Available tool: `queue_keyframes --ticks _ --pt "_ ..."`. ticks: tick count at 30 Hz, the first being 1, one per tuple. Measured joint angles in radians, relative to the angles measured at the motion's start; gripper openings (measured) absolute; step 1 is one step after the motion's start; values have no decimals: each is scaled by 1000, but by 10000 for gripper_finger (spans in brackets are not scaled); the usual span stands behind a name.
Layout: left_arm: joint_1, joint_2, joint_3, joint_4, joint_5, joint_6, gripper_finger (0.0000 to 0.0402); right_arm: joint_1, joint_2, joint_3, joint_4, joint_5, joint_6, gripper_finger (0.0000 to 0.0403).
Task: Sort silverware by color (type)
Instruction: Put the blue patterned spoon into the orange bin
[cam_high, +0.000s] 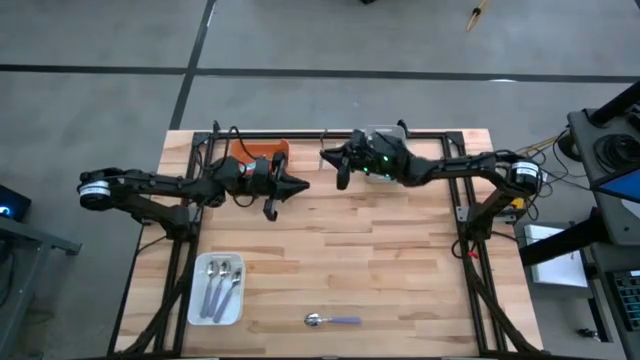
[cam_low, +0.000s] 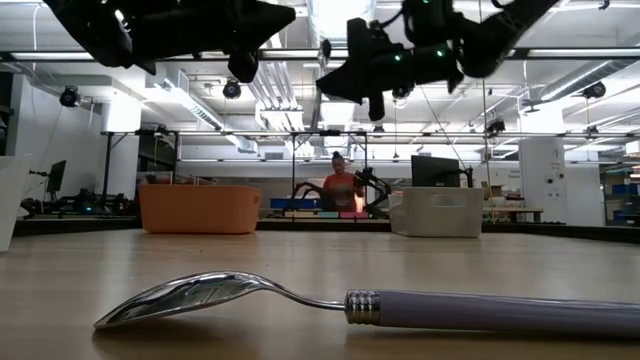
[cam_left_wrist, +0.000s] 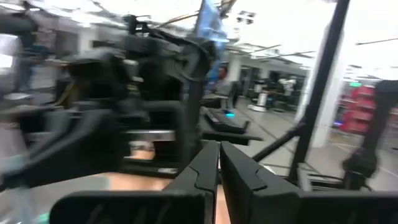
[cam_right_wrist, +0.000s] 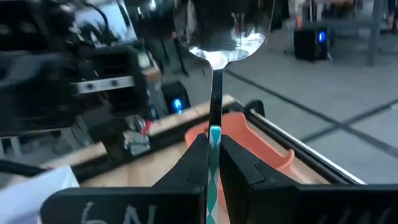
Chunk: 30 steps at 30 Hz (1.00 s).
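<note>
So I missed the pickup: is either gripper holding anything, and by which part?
The right gripper holds a teal-handled spoon by its handle, bowl pointing away from the wrist. The left gripper is shut with nothing between its fingers.

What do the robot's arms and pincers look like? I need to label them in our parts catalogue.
Two dark, slim jointed arms with white-banded round shoulder joints. The left pincer has flat black tapered fingers; the right pincer matches, with green lights on its wrist.

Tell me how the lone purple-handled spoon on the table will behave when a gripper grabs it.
The purple-handled spoon looks rigid, so it probably won't flex. Its handle lies almost flat on the table, likely leaving fingers little room underneath. The polished metal bowl seems slippery; gripping the handle is probably safer.
</note>
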Motion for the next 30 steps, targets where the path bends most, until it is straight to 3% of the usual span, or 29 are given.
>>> queue_keyframes --ticks 5,12,21,30 --pt "1 -20 1 -18 -111 3 0 26 2 -137 245 58 8 12" --pt "1 -43 2 -10 -126 25 0 62 -23 -259 456 58 11 12" --pt "1 -43 2 -31 -179 13 5 95 -31 -290 527 59 10 12" --pt "0 -43 2 -224 -212 -1 67 123 -25 -289 526 63 -21 12"
